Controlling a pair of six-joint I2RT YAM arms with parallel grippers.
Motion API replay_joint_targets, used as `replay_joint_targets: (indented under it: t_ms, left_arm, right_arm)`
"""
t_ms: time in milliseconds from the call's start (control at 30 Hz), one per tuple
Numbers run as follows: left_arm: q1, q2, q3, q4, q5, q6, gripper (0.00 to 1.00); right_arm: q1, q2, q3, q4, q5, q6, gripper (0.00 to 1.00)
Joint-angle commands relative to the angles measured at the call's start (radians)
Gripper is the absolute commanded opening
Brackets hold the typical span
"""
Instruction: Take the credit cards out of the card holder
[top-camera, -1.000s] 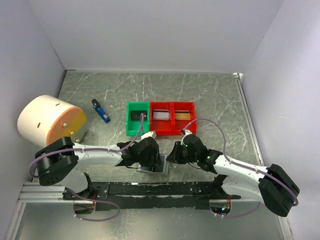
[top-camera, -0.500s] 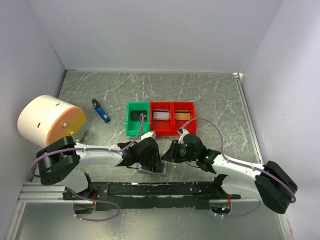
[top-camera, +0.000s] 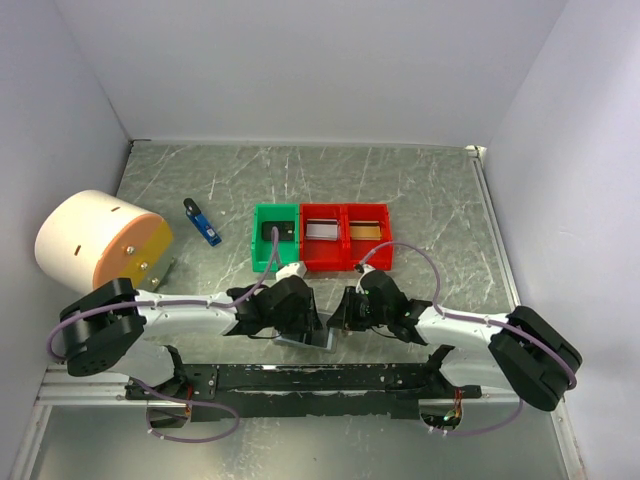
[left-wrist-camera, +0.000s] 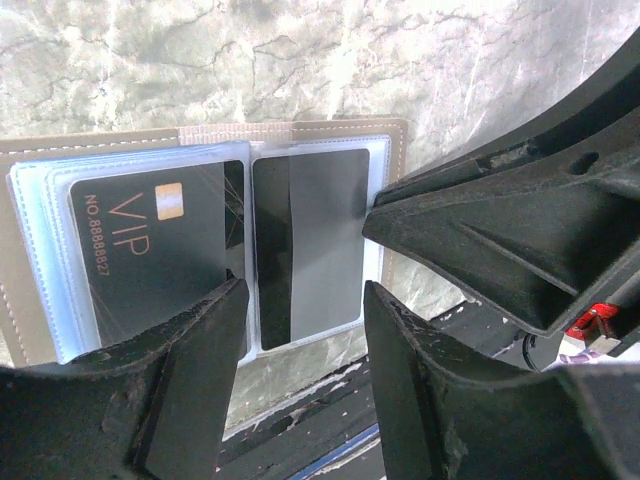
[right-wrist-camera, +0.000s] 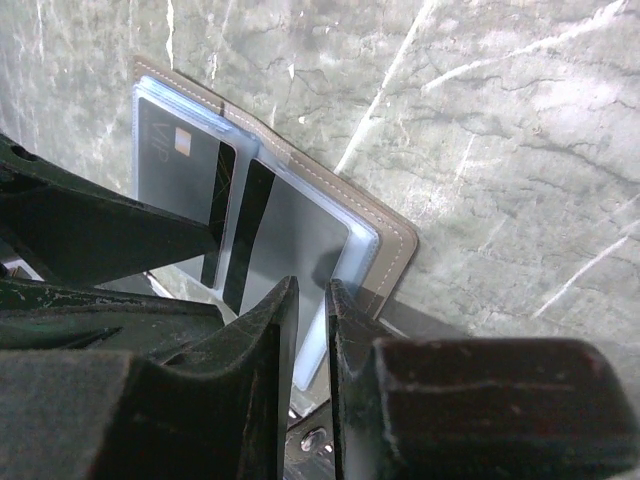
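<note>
The card holder (left-wrist-camera: 200, 140) lies open flat at the table's near edge, tan border round clear sleeves. Its left sleeve holds a black VIP card (left-wrist-camera: 150, 250). The right sleeve holds a dark grey card (left-wrist-camera: 320, 240) with a black stripe. My left gripper (left-wrist-camera: 305, 290) is open, its tips either side of that card's near edge. My right gripper (right-wrist-camera: 312, 295) comes in from the right over the holder's (right-wrist-camera: 385, 240) right sleeve, jaws a narrow slit apart, nothing visibly pinched. From above, both grippers (top-camera: 300, 318) (top-camera: 347, 312) nearly cover the holder (top-camera: 322, 339).
Behind the arms stand a green tray (top-camera: 258, 245) with a dark card and two red trays (top-camera: 345, 262), each with a card. A blue-and-black gadget (top-camera: 203, 223) lies left of them. A white-and-orange drum (top-camera: 95, 245) sits far left. A black rail (top-camera: 320, 378) runs below the holder.
My right gripper has come down at the holder's right edge and its jaws have narrowed. The left arm shifted slightly left; the holder has stayed put.
</note>
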Motion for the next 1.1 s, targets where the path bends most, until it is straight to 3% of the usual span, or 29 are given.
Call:
replay_joint_targets:
  t_ms: [0, 233, 700, 1067]
  left_arm:
    - [0.006, 0.0, -0.021, -0.034, -0.05, -0.004, 0.62]
    - [0.007, 0.036, -0.077, 0.058, -0.009, -0.035, 0.61]
    - [0.007, 0.074, -0.123, 0.081, 0.006, -0.091, 0.59]
    - [0.007, -0.028, -0.256, 0.346, 0.027, -0.185, 0.43]
  right_arm:
    - [-0.014, 0.015, -0.018, -0.098, 0.052, -0.051, 0.18]
    - [-0.024, 0.04, -0.049, -0.065, 0.025, -0.059, 0.18]
    - [-0.031, 0.019, -0.068, -0.091, 0.001, -0.076, 0.12]
    - [-0.032, 0.05, -0.084, -0.051, -0.011, -0.074, 0.07]
